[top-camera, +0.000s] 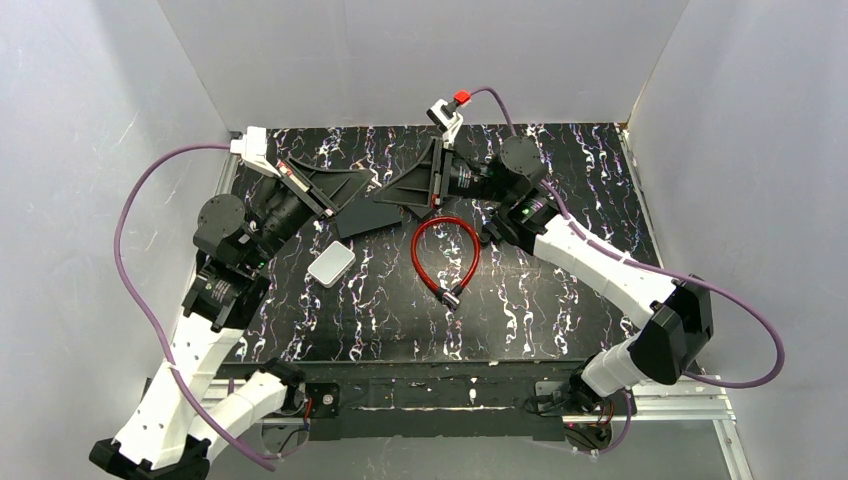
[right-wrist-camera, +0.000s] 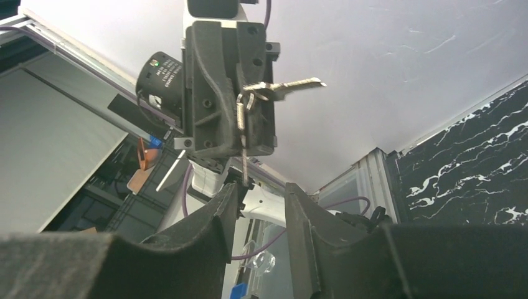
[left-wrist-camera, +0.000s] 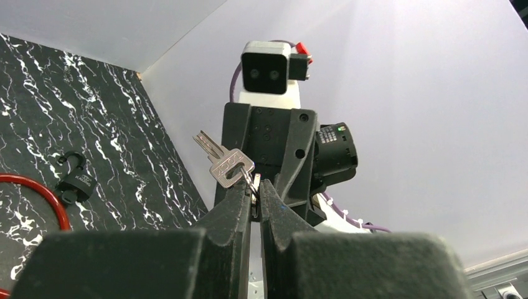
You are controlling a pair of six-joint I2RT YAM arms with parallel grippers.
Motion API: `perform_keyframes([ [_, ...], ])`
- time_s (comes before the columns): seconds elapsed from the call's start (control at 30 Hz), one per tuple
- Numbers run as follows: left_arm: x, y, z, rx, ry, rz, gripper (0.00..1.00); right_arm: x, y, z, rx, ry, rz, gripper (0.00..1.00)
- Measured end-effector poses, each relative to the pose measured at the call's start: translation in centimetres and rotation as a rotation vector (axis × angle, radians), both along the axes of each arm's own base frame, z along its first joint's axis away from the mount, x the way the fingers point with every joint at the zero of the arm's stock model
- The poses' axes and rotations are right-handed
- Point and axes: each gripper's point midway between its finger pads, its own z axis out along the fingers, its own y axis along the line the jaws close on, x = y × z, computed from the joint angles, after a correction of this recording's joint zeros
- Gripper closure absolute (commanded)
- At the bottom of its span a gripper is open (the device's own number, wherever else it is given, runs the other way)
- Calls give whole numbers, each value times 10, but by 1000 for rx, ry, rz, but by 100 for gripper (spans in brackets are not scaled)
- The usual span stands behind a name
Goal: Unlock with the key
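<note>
My left gripper point(left-wrist-camera: 255, 187) is shut on a small silver key whose blade is pinched between its fingertips. A second silver key point(left-wrist-camera: 225, 166) on the same ring sticks up to the left above the tips. In the right wrist view the keys point(right-wrist-camera: 277, 87) hang from the left gripper, and one blade point(right-wrist-camera: 244, 159) reaches down to my right gripper's point(right-wrist-camera: 261, 190) left fingertip. The right gripper is open and holds nothing. In the top view both grippers, left point(top-camera: 370, 183) and right point(top-camera: 387, 198), meet tip to tip at the back of the table. The red cable lock point(top-camera: 445, 255) lies below them with its lock head point(top-camera: 450, 297) nearest me.
A small white box point(top-camera: 331, 265) lies on the black marbled table point(top-camera: 560, 300) left of the red cable. A black padlock lies by the cable point(left-wrist-camera: 43, 185) in the left wrist view. Grey walls enclose the table on three sides.
</note>
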Motion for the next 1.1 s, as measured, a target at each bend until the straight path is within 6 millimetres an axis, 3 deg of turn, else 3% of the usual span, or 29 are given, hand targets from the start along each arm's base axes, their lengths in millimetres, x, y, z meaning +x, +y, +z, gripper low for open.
perform_keyframes([
  [0.2, 1, 0, -8, 6, 12, 1, 100, -3, 1, 14, 41, -13, 13, 60],
  [0.37, -1, 2, -4, -1, -6, 6, 100, -3, 0, 21, 71, -6, 19, 70],
  [0.6, -2, 3, -2, -3, -16, 9, 100, 3, 5, 17, 66, 19, 14, 82],
  [0.77, 1, 3, -7, 10, -12, 16, 100, 9, 9, 12, 57, 27, -3, 98],
  [0.93, 3, 5, -12, 19, -7, 34, 99, 12, 12, 7, 42, 34, -7, 99],
  [1.1, 0, 11, -21, 42, -5, 60, 56, 12, 18, 0, 10, 44, 8, 99],
])
